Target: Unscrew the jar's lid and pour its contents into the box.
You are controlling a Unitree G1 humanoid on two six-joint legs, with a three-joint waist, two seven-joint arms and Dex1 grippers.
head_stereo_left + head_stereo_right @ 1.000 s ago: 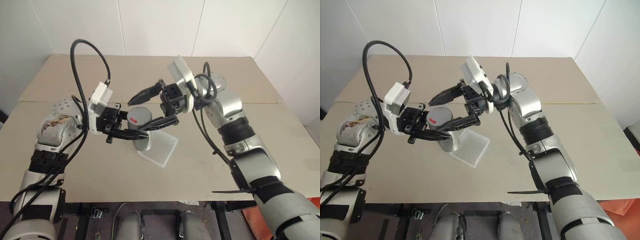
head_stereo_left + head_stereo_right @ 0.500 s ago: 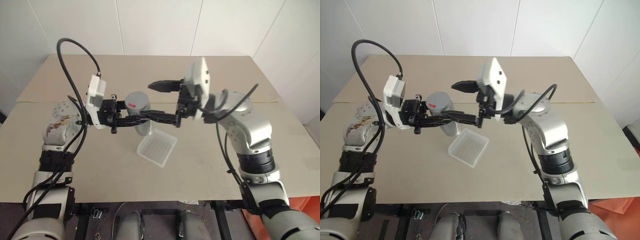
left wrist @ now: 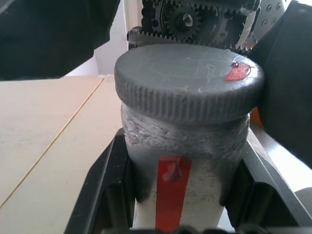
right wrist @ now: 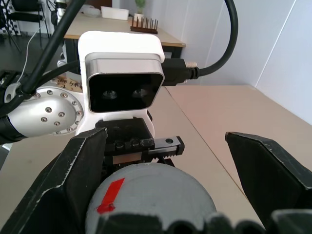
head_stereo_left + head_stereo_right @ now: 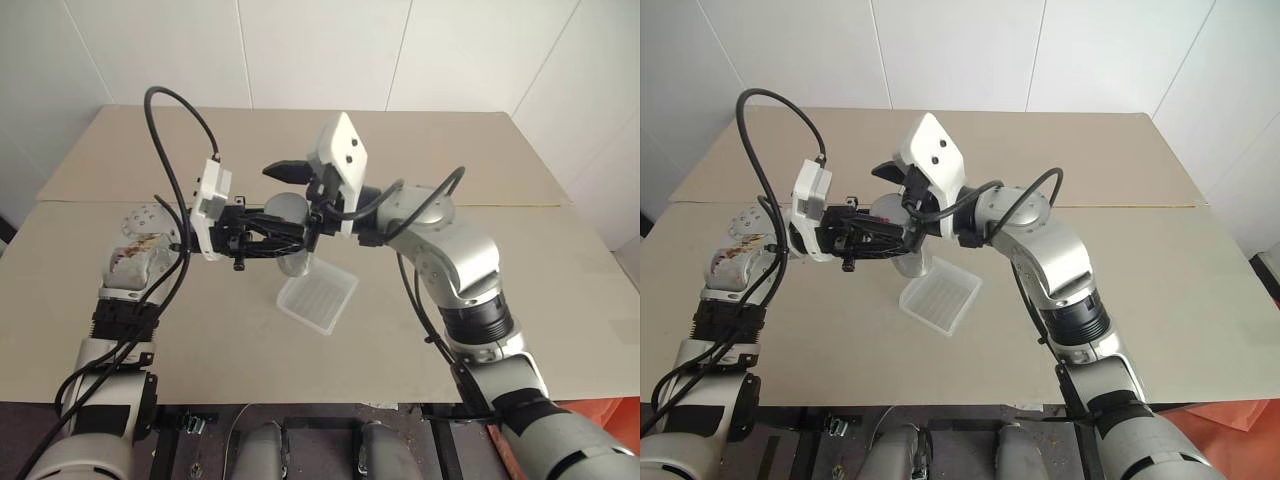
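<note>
Ribbed grey lid (image 3: 187, 80) on cloudy cylindrical jar (image 3: 183, 161), clamped by left hand (image 5: 268, 243); right hand (image 5: 287, 190) spread wide around lid.

We find no words, brand names or numbers that can be read anywhere. The only signs are red marks: a small red patch near the rim on top of the lid (image 3: 189, 73), which in the right wrist view looks like a short slanted bar, and a red strip running down the wall of the jar (image 3: 170, 195) below the lid, between the left fingers (image 3: 105, 195). Neither carries any lettering we can make out
</note>
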